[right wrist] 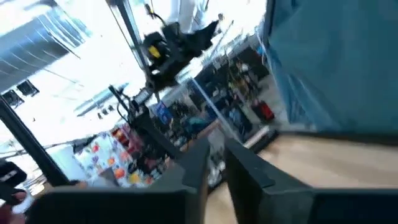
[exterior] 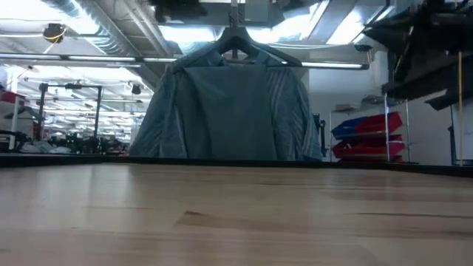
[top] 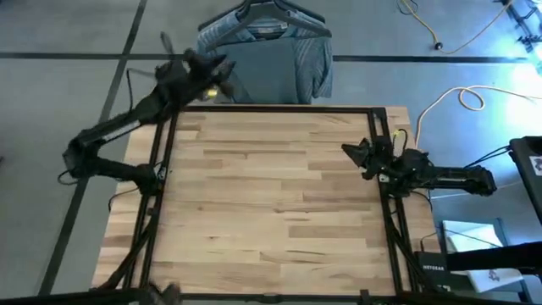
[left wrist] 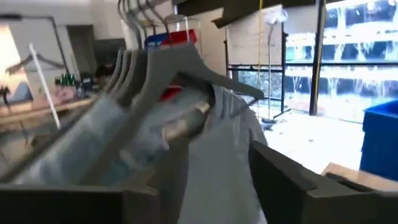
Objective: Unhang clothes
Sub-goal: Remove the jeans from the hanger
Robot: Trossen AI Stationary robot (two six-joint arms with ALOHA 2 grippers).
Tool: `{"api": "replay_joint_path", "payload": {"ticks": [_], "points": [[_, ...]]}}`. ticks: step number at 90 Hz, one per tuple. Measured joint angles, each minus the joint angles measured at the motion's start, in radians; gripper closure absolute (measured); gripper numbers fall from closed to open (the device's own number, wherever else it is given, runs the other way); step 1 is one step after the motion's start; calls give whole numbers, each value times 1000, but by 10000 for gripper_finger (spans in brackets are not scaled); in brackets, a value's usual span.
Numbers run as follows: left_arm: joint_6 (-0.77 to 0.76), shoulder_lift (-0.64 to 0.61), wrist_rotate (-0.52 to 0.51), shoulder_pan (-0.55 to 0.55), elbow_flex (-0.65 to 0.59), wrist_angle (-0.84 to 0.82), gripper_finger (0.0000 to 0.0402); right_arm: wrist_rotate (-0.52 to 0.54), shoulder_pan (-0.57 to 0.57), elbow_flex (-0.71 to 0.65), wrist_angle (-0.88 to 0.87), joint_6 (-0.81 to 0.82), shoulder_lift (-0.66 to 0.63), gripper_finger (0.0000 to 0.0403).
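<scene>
Seen from above, a pale wooden counter (top: pixel 271 199) fills the middle of the picture, framed by dark metal rails. Beyond its far edge, at about twelve o'clock, a blue-grey striped shirt (top: pixel 292 51) hangs on a dark hanger (top: pixel 279 13), its hem dropping to the counter's edge; a second, plainer grey garment seems to hang in front of it, though the two are hard to separate. From counter height the shirt (exterior: pixel 229 107) hangs straight and centred, shoulders draped over the hanger (exterior: pixel 236 44). The left arm reaches up and out past the far left corner, at about eleven o'clock — its left hand (top: pixel 212 72) sits just beside the shirt's left edge. In its wrist view the two dark fingers (left wrist: pixel 280 174) are spread apart with pale shirt fabric (left wrist: pixel 217 143) between and beyond them, and several hangers (left wrist: pixel 143 68) bunched close together. The right arm waits over the counter's right rail at about three o'clock — its right hand (top: pixel 354 152) has the fingers (right wrist: pixel 249 168) nearly pressed together, holding nothing.
</scene>
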Motion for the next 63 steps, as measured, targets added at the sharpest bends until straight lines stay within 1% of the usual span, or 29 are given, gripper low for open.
{"api": "replay_joint_path", "payload": {"ticks": [11,16,24,30,39,45,63], "points": [[-18,126,34,70,120,-15,166,73,0,37,-5,-39,4,271],[4,169,34,86,171,-6,145,116,0,53,5,-40,5,240],[68,239,43,110,237,5,126,173,0,93,18,-69,5,199],[89,290,46,131,273,-38,122,192,0,124,18,-109,5,177],[48,347,66,163,333,-103,124,201,0,164,2,-171,5,158],[27,364,78,181,362,-108,125,218,0,179,-3,-197,5,154],[90,378,61,196,365,-67,126,226,0,184,-15,-197,5,152]]}}
